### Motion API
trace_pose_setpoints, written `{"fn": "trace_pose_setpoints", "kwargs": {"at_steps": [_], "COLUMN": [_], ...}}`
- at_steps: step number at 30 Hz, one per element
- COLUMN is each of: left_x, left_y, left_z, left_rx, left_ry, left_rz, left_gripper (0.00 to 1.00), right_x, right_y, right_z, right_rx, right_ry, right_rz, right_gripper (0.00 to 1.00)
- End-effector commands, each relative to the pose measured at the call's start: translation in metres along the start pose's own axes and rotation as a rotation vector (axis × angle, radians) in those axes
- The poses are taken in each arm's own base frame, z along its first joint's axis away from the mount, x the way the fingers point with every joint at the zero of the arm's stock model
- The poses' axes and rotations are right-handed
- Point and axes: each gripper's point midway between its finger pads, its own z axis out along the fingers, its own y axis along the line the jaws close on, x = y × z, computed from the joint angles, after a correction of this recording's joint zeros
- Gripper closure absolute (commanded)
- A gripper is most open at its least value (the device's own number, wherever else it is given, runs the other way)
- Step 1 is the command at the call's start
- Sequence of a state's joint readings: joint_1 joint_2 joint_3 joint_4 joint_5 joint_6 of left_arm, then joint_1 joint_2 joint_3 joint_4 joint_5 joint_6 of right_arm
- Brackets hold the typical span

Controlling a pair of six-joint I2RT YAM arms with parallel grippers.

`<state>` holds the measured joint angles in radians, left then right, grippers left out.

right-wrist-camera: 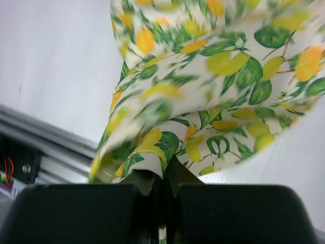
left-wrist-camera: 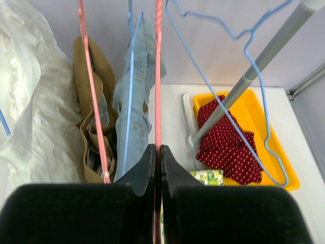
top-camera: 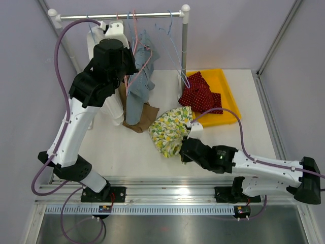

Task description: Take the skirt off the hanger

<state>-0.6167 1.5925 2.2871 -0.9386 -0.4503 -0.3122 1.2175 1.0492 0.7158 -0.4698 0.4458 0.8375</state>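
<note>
Above the tabletop (top-camera: pixel 127 152), just left of the yellow tray (top-camera: pixel 232 104), the lemon-print skirt (top-camera: pixel 170 131) is hanging from the right fingers. The right arm is reaching in low from the near edge. The right fingers (right-wrist-camera: pixel 165 178) are pinched tight on the skirt's near hem, and the wrist view is showing the fabric bunching up right above them.

Up at the back, the left arm is stretching to the clothes rail (top-camera: pixel 147 15). The left fingers (left-wrist-camera: pixel 155 157) are pressed together with the thin wire of a pink hanger (left-wrist-camera: pixel 158 61) running straight up between them, so they are clamping that wire.

Beside the pink hanger, a denim garment (top-camera: pixel 138 91) and a brown garment (top-camera: pixel 144 121) are hanging down to the tabletop, and a white garment (left-wrist-camera: pixel 30 101) is hanging at the left end of the rail. A blue hanger (left-wrist-camera: pixel 254 76) is dangling bare near the rail's right post. In the tray, a red dotted cloth (top-camera: pixel 200 94) is lying spread out. No part of the skirt is touching the pink hanger.
</note>
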Motion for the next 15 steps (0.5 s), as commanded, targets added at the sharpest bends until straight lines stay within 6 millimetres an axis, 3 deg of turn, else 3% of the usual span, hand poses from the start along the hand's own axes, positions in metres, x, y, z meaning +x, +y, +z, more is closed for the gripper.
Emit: {"fn": "trace_pose_setpoints", "kwargs": {"at_steps": [1,2,3,4,5,7,8,10,11,12,14,15], "left_x": [-0.019,-0.020,-0.003,0.002,0.007,0.017,0.018,0.022,0.023,0.024,0.025,0.025], "left_y": [-0.008,-0.007,-0.008,-0.012,-0.012,-0.013,-0.012,-0.011,-0.008,-0.008,-0.008,-0.010], "left_z": [-0.025,-0.035,-0.031,-0.036,-0.038,-0.048,-0.052,-0.058,-0.058,-0.058,-0.054,-0.052], "left_rx": [0.075,0.091,0.094,0.108,0.112,0.132,0.141,0.160,0.151,0.146,0.137,0.140], "left_ry": [-0.087,-0.098,-0.062,-0.057,-0.049,-0.044,-0.052,-0.062,-0.061,-0.057,-0.047,-0.045], "left_rz": [-0.038,-0.041,-0.020,-0.021,-0.017,-0.019,-0.020,-0.009,0.004,0.011,0.029,0.037], "left_gripper": [1.00,1.00,1.00,1.00,1.00,1.00,1.00,1.00,1.00,1.00,1.00,1.00], "right_x": [-0.111,-0.130,-0.146,-0.184,-0.211,-0.256,-0.283,-0.320,-0.338,-0.348,-0.376,-0.385], "right_y": [0.029,0.029,0.027,0.032,0.017,0.016,-0.010,-0.023,-0.045,-0.054,-0.065,-0.082], "right_z": [-0.039,-0.047,-0.051,-0.072,-0.077,-0.097,-0.104,-0.120,-0.126,-0.117,-0.128,-0.116], "right_rx": [0.064,0.095,0.140,0.156,0.209,0.187,0.246,0.275,0.339,0.366,0.400,0.447], "right_ry": [-0.299,-0.342,-0.369,-0.443,-0.480,-0.536,-0.582,-0.652,-0.682,-0.669,-0.707,-0.686], "right_rz": [-0.021,-0.046,-0.080,-0.099,-0.074,-0.064,-0.023,-0.029,-0.008,-0.015,-0.009,-0.003], "right_gripper": [1.00,1.00,1.00,1.00,1.00,1.00,1.00,1.00,1.00,1.00,1.00,1.00]}}
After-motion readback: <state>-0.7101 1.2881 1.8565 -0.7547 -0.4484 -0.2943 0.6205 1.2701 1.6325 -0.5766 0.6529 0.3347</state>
